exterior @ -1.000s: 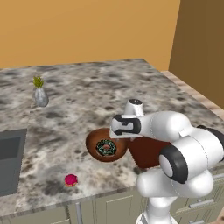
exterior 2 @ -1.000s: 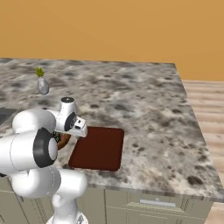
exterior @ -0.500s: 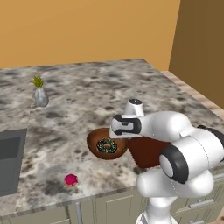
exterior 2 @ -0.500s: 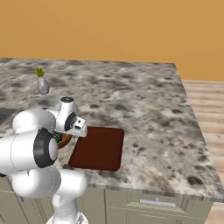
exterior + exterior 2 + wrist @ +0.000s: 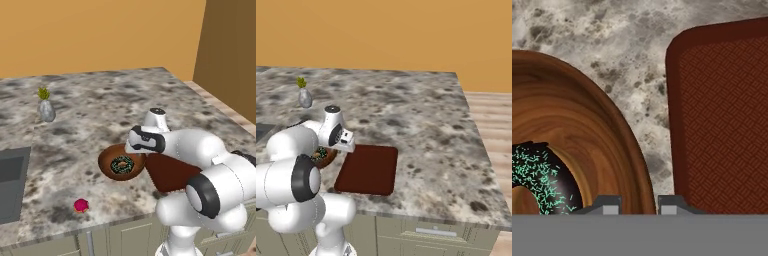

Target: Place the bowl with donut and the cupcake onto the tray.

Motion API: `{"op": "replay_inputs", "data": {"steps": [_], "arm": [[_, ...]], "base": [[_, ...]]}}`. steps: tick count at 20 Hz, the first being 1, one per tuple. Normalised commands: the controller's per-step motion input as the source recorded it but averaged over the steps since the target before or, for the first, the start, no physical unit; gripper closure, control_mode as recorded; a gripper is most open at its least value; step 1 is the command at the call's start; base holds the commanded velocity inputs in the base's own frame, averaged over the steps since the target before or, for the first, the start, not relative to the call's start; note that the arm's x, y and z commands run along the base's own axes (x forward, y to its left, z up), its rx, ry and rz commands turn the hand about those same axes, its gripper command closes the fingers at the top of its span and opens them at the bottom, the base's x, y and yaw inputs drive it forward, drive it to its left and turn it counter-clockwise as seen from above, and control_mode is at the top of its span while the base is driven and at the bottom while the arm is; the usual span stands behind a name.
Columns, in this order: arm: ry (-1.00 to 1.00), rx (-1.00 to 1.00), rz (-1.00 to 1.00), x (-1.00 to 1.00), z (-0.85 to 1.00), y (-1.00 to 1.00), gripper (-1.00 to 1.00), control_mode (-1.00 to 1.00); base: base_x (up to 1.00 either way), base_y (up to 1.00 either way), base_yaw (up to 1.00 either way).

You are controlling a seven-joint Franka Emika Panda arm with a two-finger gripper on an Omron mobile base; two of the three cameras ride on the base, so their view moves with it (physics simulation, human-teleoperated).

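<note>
Wooden bowl (image 5: 587, 130) with donut (image 5: 542, 175): rim pinched between gripper (image 5: 639, 204) fingers, not yet on tray (image 5: 722, 115) just beside. Cupcake (image 5: 81, 205): untouched, well apart.

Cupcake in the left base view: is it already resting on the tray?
No, the cupcake sits on the counter near the front edge, well apart from the tray.

I see an orange wall (image 5: 100, 35) behind the speckled granite bench (image 5: 421, 105), pale cabinets (image 5: 431, 235) under its front edge, wood floor (image 5: 496, 120) alongside.
</note>
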Motion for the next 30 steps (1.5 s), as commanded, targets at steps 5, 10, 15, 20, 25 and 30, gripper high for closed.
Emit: {"op": "replay_inputs", "data": {"steps": [5,10,15,20,25,30], "arm": [[-0.01,0.05,0.0,0.01,0.15,-0.01,1.0,-1.0],[0.0,0.12,0.0,0.0,0.51,-0.36,1.0,-1.0],[0.0,0.13,0.0,0.0,0.63,-0.77,1.0,-1.0],[0.0,0.06,0.0,0.05,0.19,-0.99,1.0,-1.0],[0.07,0.0,0.0,0.4,-0.03,-0.84,1.0,-1.0],[0.05,0.0,0.0,0.45,-0.01,-0.64,1.0,-1.0]], "base": [[0.0,0.0,0.0],[0.0,0.0,0.0],[0.0,0.0,0.0],[0.0,0.0,0.0],[0.0,0.0,0.0],[0.0,0.0,0.0]]}}
